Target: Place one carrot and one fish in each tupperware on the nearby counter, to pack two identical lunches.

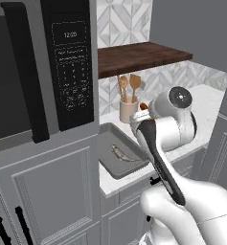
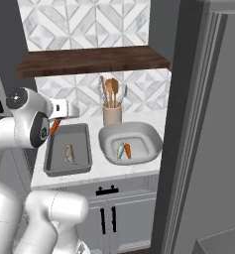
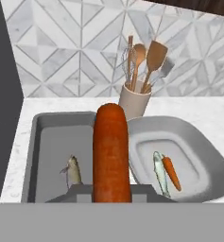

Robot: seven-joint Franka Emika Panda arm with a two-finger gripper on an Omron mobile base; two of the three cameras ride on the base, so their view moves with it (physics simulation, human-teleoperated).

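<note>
- Hand view: gripper (image 3: 111, 191) clamps a carrot (image 3: 111, 151), upright at centre.
- Left tupperware (image 3: 47, 142), at 9 o'clock, holds a fish (image 3: 73, 171).
- Right tupperware (image 3: 198, 156), at 3 o'clock, holds fish (image 3: 159, 172) plus carrot (image 3: 171, 172), on the counter (image 3: 217, 113).

A white marbled counter (image 2: 96, 173) beneath a tiled wall carries two grey tupperware side by side, a rectangular one (image 2: 68, 151) at left and a rounder one (image 2: 130, 142) at right, with a beige utensil crock (image 2: 112, 113) standing just behind them, between the two.
</note>
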